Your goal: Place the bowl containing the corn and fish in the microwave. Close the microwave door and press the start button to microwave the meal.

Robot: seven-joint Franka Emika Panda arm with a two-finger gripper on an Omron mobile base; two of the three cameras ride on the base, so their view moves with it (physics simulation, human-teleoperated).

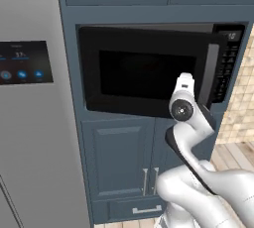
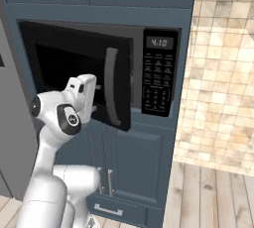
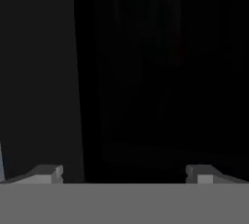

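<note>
Pressing on the microwave door, nearly shut, set in the blue cabinet beside the keypad panel. Gripper spread wide, empty, against the dark glass. Best pushed squarely, near the handle, until flush.
</note>
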